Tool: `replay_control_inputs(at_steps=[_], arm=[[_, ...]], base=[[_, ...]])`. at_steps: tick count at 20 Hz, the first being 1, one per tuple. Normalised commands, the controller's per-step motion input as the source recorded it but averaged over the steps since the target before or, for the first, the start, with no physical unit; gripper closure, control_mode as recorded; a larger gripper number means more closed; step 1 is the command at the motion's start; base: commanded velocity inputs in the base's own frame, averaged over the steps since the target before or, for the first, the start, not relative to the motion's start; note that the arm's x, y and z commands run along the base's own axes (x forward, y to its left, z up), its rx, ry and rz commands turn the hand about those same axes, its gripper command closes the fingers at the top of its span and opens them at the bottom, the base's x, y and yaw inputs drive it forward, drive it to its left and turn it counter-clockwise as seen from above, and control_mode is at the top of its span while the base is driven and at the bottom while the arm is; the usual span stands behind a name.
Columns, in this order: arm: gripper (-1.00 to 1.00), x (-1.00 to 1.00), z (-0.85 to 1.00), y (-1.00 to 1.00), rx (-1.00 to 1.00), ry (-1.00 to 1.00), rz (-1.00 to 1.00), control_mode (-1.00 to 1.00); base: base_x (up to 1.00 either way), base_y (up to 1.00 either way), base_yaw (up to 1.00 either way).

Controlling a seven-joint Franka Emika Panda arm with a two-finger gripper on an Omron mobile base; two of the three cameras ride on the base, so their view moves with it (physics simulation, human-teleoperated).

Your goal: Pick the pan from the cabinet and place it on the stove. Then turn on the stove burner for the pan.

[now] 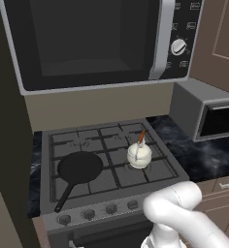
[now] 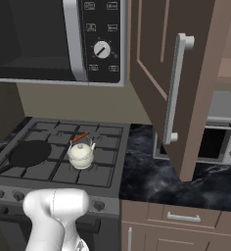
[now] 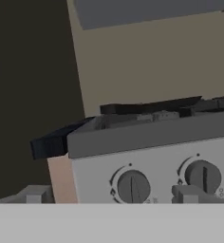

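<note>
Matte-black flat round frying pan (image 1: 80, 167) is seen resting on the front-left grate of the grey gas stove (image 1: 111, 160), long thin handle angled toward the front-left corner. Small white kettle w/ reddish handle (image 1: 139, 154) is set just beside it, to the right. Brown wooden wall cabinet (image 2: 173, 83) w/ silver bar handle is seen hanging open above the black marble counter (image 2: 147, 171). Two-finger gripper (image 3: 111, 197) is held low, facing the stove's front knobs (image 3: 133, 186); fingertips (image 3: 34, 193) are spread wide apart, nothing gripped.
</note>
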Motion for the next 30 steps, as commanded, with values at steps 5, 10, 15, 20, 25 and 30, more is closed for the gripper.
replay_control_inputs(at_steps=[5,10,15,20,25,30], arm=[[-1.00,0.32,-0.03,-0.01,0.00,-0.06,-0.03,-1.00],[-1.00,0.34,-0.11,0.00,0.00,-0.03,-0.05,-1.00],[-1.00,0.11,-0.25,-0.02,0.00,-0.03,-0.06,-1.00],[-1.00,0.13,-0.39,-0.05,-0.02,-0.01,-0.05,-1.00],[-1.00,0.24,-0.23,-0.01,-0.07,0.03,-0.02,-1.00],[-1.00,0.19,-0.12,-0.01,-0.03,-0.02,0.01,-1.00]], base=[[0.00,0.00,0.00],[0.00,0.00,0.00],[0.00,0.00,0.00],[0.00,0.00,0.00],[0.00,0.00,0.00],[0.00,0.00,0.00]])
